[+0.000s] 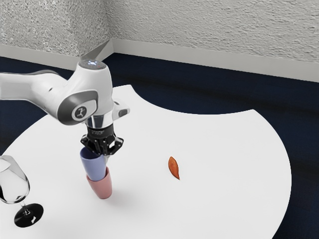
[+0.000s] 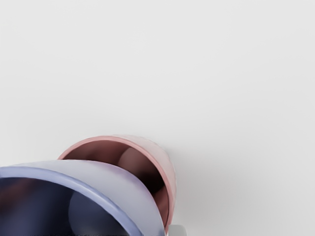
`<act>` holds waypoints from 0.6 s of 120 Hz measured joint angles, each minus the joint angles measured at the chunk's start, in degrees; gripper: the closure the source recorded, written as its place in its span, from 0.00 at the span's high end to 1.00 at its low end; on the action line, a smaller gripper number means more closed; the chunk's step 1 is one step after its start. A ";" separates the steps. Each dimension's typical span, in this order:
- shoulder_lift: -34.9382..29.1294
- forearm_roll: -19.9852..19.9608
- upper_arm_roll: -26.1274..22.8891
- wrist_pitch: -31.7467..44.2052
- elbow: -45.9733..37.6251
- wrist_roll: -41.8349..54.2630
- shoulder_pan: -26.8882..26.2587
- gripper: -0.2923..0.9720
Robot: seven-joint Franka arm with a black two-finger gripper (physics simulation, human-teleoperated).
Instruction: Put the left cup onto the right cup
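1. Wine glass (image 1: 12,181), lower left of the exterior frame, nearest the camera. Its bowl is cut off by the left edge. Its dark foot stands on the white table (image 1: 214,164).
2. Wrist view: blue cup (image 2: 98,187) is closest under the hand and its rim is cut off by the frame edge. Mouth faces the camera, inside dark. Pink cup (image 2: 157,162) is just behind it, mouth also open. The blue wall hides part of the pink rim. Bare table (image 2: 197,73) lies beyond.
3. Exterior view, left of centre: blue cup (image 1: 93,164) sits with its base inside the pink cup (image 1: 102,188), which stands on the table.
4. Blue cup is mouth up. Its long axis runs near vertical and is tilted, with the rim leaning toward the frame's left.
5. Gripper (image 1: 103,151) points straight down, directly above the blue cup and meeting its rim on the right side. The black hand hides the contact, so I cannot tell whether it grasps the cup or has let go.
6. Small orange-red leaf-shaped piece (image 1: 174,168) lies flat at mid-frame, well apart from the cups.
7. White arm (image 1: 75,99) enters from the left edge.
8. Dark floor (image 1: 224,89) and a rough grey wall (image 1: 199,25) lie farthest back.
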 joint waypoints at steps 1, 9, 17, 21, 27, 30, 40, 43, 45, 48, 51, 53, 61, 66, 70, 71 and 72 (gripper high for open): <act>0.04 0.01 0.02 0.03 0.00 -0.05 0.00 0.15; 0.22 0.07 0.19 0.23 -0.03 -0.45 0.06 0.15; 0.31 0.18 0.29 0.38 -0.03 -0.79 0.12 0.15; 0.42 0.24 0.35 0.45 -0.03 -0.95 0.11 0.15; 0.75 0.34 0.39 0.57 -0.03 -1.16 0.13 0.15; 0.97 0.37 0.41 0.65 -0.03 -1.25 0.16 0.15; 1.48 0.44 0.40 0.87 0.00 -1.50 0.21 0.17; 1.66 0.41 0.41 0.95 0.02 -1.54 0.20 0.18; 1.74 0.39 0.41 1.01 0.03 -1.56 0.20 0.18; 1.82 0.37 0.42 1.11 0.03 -1.59 0.21 0.19; 1.87 0.36 0.42 1.20 0.07 -1.62 0.21 0.20; 1.91 0.35 0.42 1.27 0.09 -1.63 0.21 0.21; 2.23 0.33 0.42 1.59 0.16 -1.70 0.20 0.25; 2.33 0.32 0.42 1.80 0.19 -1.74 0.20 0.29; 2.46 0.31 0.42 1.95 0.21 -1.77 0.20 0.31; 2.49 0.31 0.42 1.99 0.21 -1.77 0.20 0.32; 2.52 0.31 0.42 2.02 0.21 -1.78 0.20 0.33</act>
